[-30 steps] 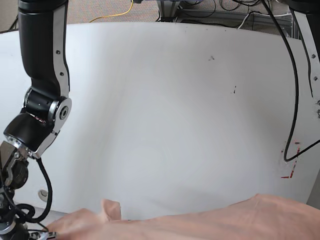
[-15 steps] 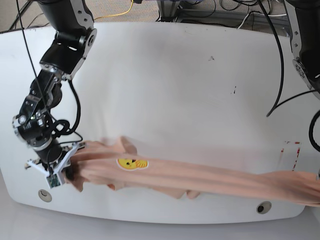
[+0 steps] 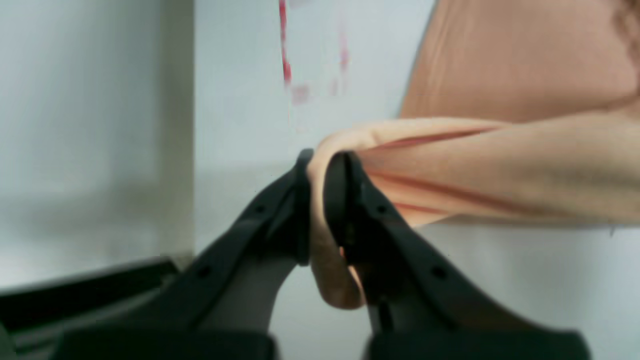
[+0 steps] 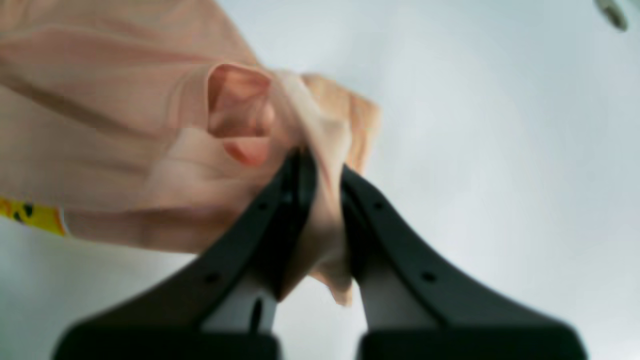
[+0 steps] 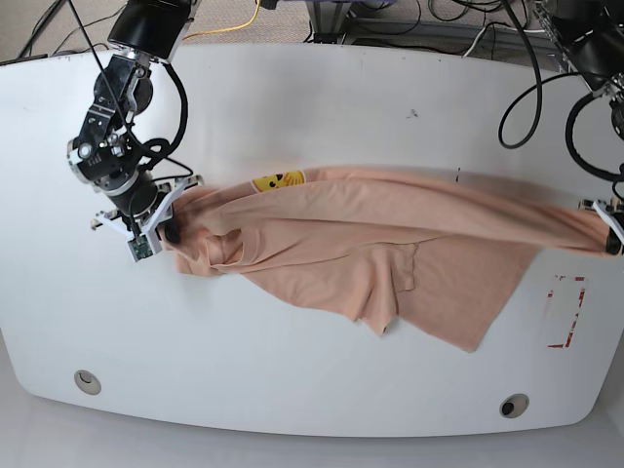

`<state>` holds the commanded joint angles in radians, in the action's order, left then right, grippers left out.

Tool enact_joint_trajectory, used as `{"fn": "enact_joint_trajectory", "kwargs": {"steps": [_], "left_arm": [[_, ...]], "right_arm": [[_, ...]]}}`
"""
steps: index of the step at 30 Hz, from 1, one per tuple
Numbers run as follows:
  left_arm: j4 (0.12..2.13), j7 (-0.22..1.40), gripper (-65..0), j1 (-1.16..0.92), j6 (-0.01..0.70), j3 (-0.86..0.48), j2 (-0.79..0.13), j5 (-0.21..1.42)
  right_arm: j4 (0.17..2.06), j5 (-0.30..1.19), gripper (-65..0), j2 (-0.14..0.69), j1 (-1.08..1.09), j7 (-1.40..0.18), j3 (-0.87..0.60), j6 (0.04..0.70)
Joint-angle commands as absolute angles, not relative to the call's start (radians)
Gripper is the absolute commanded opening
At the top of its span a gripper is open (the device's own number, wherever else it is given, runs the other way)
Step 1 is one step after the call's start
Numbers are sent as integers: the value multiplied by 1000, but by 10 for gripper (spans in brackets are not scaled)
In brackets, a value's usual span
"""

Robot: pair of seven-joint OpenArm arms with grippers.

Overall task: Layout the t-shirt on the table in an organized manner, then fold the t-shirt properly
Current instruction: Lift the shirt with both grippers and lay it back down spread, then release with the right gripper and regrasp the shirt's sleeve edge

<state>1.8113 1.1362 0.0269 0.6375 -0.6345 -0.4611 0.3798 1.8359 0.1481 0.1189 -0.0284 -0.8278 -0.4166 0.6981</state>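
Viewed from the base camera, with 12 o'clock at the far edge: near edge of the white bench (image 5: 292, 390) at 6 o'clock. Set into it near that edge: one round hole (image 5: 514, 407) between 4 and 5 o'clock, another round hole (image 5: 87, 382) at 8 o'clock. Marked between 3 and 4 o'clock: red outline (image 5: 568, 312), just beside the t-shirt (image 5: 370, 219). Draped over the bench from centre toward 5 o'clock: lower fabric of the t-shirt, wrinkled and uneven. Stretched across the centre above that portion: long band of the t-shirt, running between both tools. Pinched in the right tool (image 4: 327, 167), at 9 o'clock: bunched fabric. Pinched in the left tool (image 3: 327, 165), at 3 o'clock: gathered fabric. Visible on the band's far edge, at 11 o'clock: yellow print (image 5: 280, 180). Located beyond the bench: yellow cable (image 5: 226, 32) at 11 o'clock.
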Motion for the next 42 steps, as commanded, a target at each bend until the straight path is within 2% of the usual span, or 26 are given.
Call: {"fn": "enact_joint_trajectory", "kwargs": {"steps": [5, 13, 16, 23, 24, 26, 28, 33, 42], "left_arm": [[1811, 1070, -650, -105, 638, -645, -456, 380], [1811, 1067, -650, -219, 638, -648, -458, 380], [1811, 1067, -650, -237, 638, -648, -460, 380], [1811, 1067, -650, -272, 639, -650, -464, 378], [1811, 1067, -650, -272, 639, -650, -464, 378], [1811, 1067, -650, -275, 639, -650, -464, 378], [1811, 1067, -650, -291, 639, -650, -464, 378], [1811, 1067, -650, -292, 639, -650, -463, 378], [1811, 1067, -650, -292, 639, -650, -461, 378]], "right_arm": [[1836, 148, -650, 91, -97, -828, -417, 698], [1837, 145, -633, 88, -189, -832, -417, 698], [1837, 145, -536, 87, -216, -832, -417, 698], [1900, 147, -143, 84, -280, -834, -418, 698], [1906, 147, -122, 84, -283, -834, -418, 698], [1937, 147, -40, 84, -300, -835, -418, 698], [1971, 147, 0, 84, -312, -835, -418, 698], [2009, 147, 0, 84, -297, -834, -417, 698], [1968, 148, 0, 85, -101, -834, -409, 698]]}}
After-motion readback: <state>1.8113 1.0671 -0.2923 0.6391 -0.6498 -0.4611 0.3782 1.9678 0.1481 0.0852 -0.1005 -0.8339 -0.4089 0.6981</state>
